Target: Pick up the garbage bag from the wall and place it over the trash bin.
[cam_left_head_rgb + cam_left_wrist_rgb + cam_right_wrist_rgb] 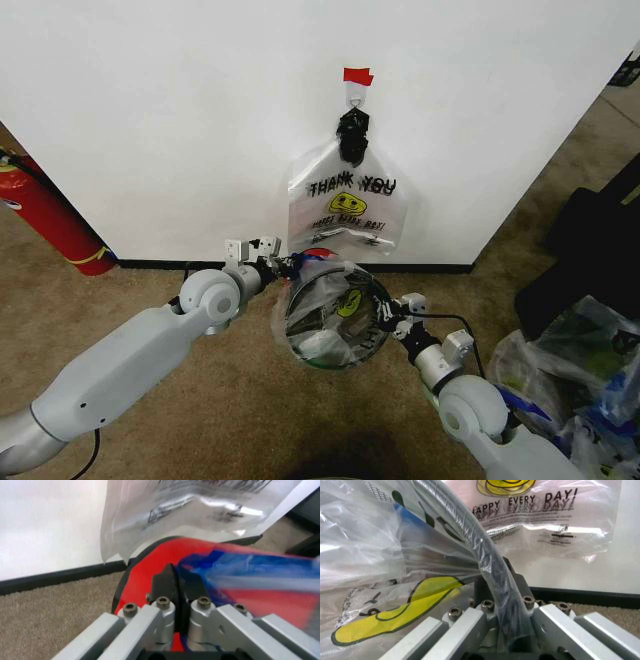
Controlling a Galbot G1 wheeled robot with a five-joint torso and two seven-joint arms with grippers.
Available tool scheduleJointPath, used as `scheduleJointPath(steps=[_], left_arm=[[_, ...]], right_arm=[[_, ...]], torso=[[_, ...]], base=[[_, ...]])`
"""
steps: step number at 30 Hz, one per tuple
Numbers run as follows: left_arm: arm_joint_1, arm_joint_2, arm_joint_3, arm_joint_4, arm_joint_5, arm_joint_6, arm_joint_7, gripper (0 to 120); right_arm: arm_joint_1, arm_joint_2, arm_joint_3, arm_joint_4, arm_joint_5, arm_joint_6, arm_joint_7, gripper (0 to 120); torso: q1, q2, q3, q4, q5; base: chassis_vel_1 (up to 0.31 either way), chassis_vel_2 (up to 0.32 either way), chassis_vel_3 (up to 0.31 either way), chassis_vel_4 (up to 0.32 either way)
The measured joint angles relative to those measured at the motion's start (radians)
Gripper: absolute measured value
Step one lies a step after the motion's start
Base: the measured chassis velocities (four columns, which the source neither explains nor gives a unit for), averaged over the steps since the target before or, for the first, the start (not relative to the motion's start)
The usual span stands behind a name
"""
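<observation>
Both arms have smooth light-grey shells with rounded ball-like joints and a darker grey band near the left elbow. A thin black cable runs beside each arm. Left end effector (175, 588) and right end effector (502, 588): silver aluminium brackets, hex-socket screws, black fingers (162, 583).

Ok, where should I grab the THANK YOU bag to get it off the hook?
Probably the bunched dark neck just below the hook, coming straight from the front: the THANK YOU bag hangs flat against the wall, leaving little else to pinch.
</observation>
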Motion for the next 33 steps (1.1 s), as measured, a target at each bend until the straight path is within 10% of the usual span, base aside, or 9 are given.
scheduleJointPath(steps=[22,33], left_arm=[[0.196,0.116,-0.265,-0.316,0.063,-0.026,-0.063,82],[0.454,0.079,-0.343,-0.596,0.126,-0.025,-0.161,46]], right_arm=[[0.011,0.094,0.003,-0.011,0.082,-0.048,0.117,0],[-0.084,0.207,0.036,0.094,-0.029,-0.082,0.336,0]], torso=[[0.0,0.0,0.0,0.0001,0.0],[0.0,0.0,0.0,0.0002,0.0001]], base=[[0.0,0.0,0.0,0.0],[0.0,0.0,0.0,0.0]])
